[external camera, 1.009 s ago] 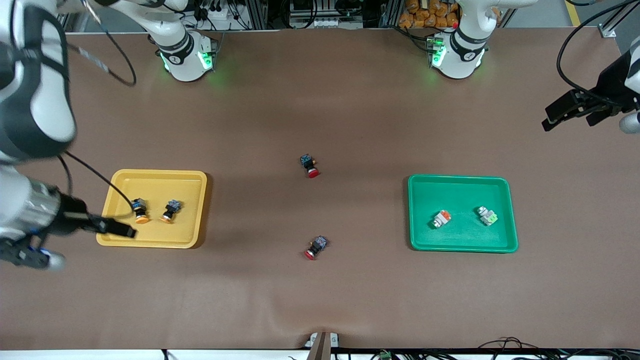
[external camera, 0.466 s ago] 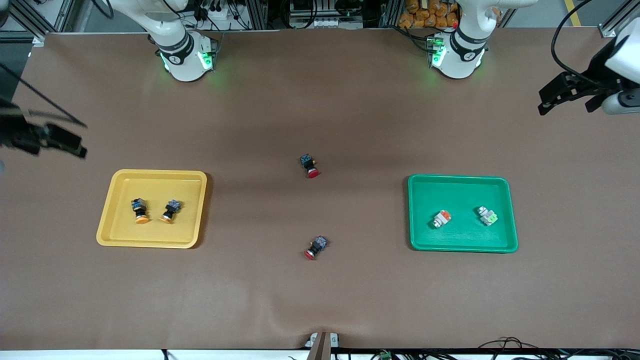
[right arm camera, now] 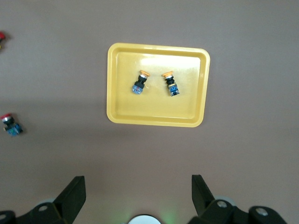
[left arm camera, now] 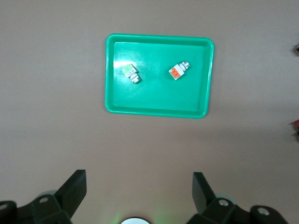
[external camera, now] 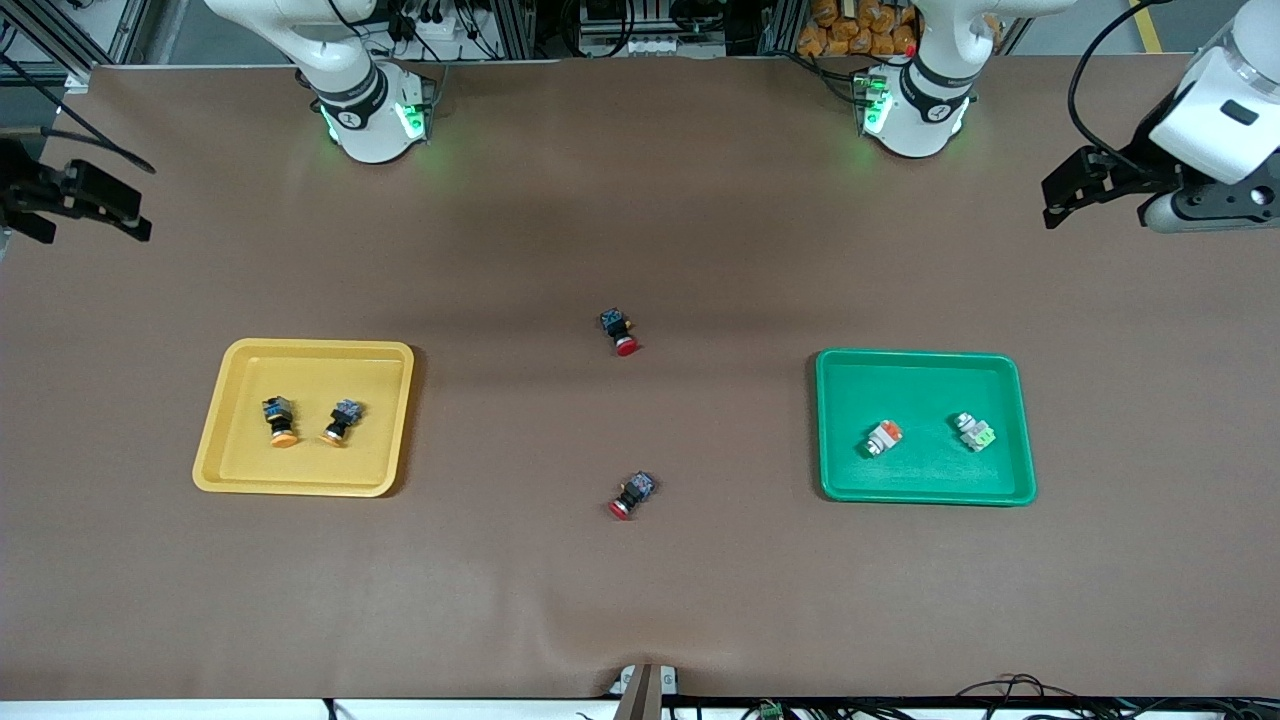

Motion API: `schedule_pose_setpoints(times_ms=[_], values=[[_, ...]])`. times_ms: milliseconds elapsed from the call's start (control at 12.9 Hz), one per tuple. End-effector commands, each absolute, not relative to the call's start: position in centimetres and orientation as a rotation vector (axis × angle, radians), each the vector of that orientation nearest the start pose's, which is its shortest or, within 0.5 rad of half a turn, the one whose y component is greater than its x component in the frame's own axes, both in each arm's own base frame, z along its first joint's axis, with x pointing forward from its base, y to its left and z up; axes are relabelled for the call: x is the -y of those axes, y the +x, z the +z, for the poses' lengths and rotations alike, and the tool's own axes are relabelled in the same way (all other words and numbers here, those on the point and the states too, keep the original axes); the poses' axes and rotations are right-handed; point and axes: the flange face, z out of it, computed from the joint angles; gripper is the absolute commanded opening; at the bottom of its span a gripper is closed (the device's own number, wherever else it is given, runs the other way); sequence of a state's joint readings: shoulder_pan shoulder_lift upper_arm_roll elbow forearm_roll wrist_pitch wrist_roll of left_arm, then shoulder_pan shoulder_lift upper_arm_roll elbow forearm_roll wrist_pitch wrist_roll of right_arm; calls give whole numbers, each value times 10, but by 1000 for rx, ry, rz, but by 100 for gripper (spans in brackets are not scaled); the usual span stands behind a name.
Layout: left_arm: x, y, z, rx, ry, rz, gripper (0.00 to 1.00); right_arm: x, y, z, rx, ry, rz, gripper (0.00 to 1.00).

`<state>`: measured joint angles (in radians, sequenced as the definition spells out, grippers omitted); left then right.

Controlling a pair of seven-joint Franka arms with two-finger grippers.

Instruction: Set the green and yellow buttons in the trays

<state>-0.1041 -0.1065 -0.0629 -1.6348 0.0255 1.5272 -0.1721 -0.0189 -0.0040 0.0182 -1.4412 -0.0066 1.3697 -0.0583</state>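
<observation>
Two dark-bodied buttons with orange-yellow caps (external camera: 280,421) (external camera: 341,421) lie in the yellow tray (external camera: 300,375). A white button with an orange top (external camera: 883,437) and a white button with a green top (external camera: 974,432) lie in the green tray (external camera: 920,385). My right gripper (external camera: 125,210) is open and empty, high over the table edge at the right arm's end. Its wrist view shows the yellow tray (right arm camera: 159,109) with both buttons (right arm camera: 139,82) (right arm camera: 171,84). My left gripper (external camera: 1055,200) is open and empty, high over the left arm's end. Its wrist view shows the green tray (left arm camera: 159,98) with the green-topped (left arm camera: 131,73) and orange-topped (left arm camera: 179,71) buttons.
Two dark buttons with red caps lie on the bare brown table between the trays. One (external camera: 620,332) is farther from the front camera and one (external camera: 632,495) is nearer. Both of them also show in the right wrist view (right arm camera: 10,125), one only partly.
My right arm has lifted away from the yellow tray and swung toward the table edge at its own end. My left gripper has shifted a little. Buttons and trays have not moved.
</observation>
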Motion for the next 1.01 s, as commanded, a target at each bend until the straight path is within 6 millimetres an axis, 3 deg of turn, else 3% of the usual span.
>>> schedule_pose_setpoints(times_ms=[0,233,932], values=[[82,503,655,24,-3086,-26,100,3,515,668,177,-3153,82,100],[95,499,658,-11,-3084,-37,100,-5,513,666,208,-3158,82,100],[93,498,668,-5,-3103,-60,100,-3,514,665,210,-3159,83,100]])
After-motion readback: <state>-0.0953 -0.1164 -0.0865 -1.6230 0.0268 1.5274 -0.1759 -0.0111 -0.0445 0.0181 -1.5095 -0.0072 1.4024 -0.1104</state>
